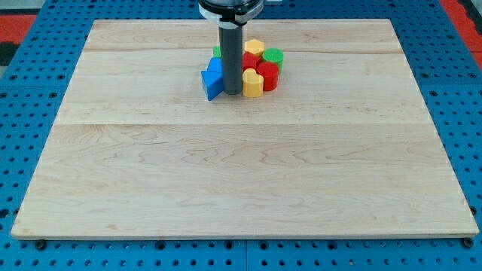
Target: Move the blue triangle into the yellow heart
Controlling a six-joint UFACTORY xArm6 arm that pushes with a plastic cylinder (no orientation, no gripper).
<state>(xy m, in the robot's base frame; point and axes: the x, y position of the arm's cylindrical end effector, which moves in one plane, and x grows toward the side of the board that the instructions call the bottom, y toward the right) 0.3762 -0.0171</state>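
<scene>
I have no claw, only a dark rod, so there is nothing to open, shut or grip with. My tip [233, 92] rests on the counter [241, 173], right in the small gap between two blocks.

Touching my tip on the view's left is the blue triangle [213, 80]. Just on the view's right of my tip is the yellow heart [253, 83]. So my rod sits between the two, and they do not look joined up yet.

A bit past the heart are a red block [269, 74] and a green block [273, 55]. Above my tip is another yellow block [254, 48], and a bit of green [217, 52] peeks out by the rod.

I think the triangle is small, hard and light, and will slide easily on the smooth wood. It cannot be picked up. It may spin if poked at a corner, so I should push on the middle of its far flat side, the view's left one.
</scene>
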